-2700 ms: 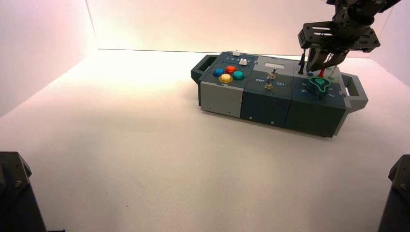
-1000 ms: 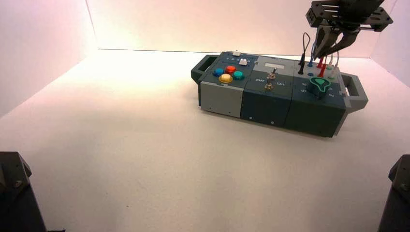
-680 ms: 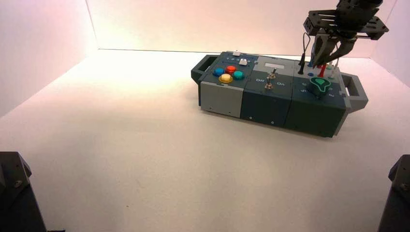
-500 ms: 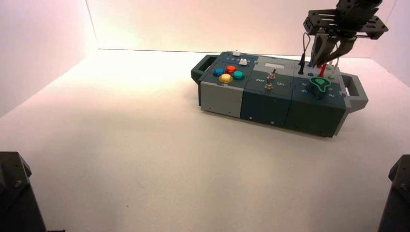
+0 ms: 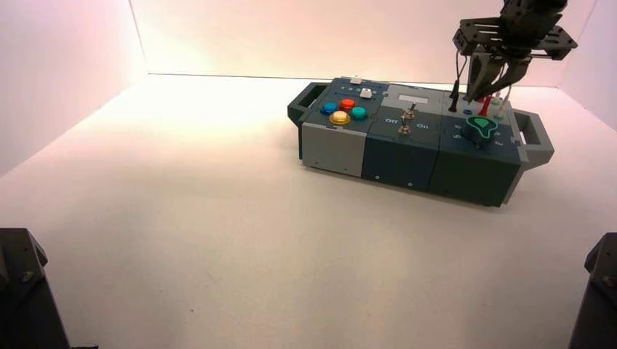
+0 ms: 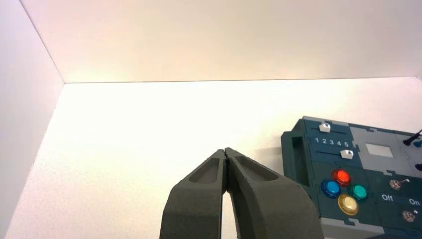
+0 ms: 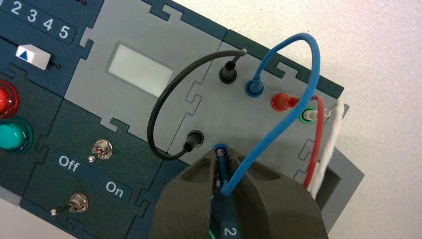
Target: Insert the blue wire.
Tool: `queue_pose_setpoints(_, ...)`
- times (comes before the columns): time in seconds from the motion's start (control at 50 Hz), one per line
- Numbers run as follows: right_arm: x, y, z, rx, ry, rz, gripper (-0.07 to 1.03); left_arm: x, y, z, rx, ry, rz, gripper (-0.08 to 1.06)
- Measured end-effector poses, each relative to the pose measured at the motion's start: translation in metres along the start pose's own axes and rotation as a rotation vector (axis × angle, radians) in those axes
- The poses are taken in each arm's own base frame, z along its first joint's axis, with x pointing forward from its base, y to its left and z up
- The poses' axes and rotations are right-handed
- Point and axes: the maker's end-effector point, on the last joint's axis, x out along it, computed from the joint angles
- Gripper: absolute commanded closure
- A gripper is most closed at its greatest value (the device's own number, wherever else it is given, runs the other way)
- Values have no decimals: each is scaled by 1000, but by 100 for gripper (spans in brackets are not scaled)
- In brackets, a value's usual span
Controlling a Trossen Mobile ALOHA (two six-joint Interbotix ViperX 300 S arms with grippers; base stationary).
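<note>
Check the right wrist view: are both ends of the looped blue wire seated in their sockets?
No, the blue wire's near plug sits between the right gripper's fingers, its metal tip exposed.

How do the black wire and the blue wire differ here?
The black wire is black, while the blue wire is blue. The black wire stands free of the right gripper, whose fingers hold the blue wire's plug. Both arch in a loop.
</note>
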Motion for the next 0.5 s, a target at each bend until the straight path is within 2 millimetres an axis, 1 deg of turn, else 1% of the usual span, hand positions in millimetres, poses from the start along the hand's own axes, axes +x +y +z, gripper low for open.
queue_pose_setpoints(0.18,-2,-1,4,-19,12,-6,98,0,0,0,0,2,0,101)
queue_pose_setpoints(0.5,-5,-2,6,-22,38,-9,98,3,0,-3,1,12,1,101)
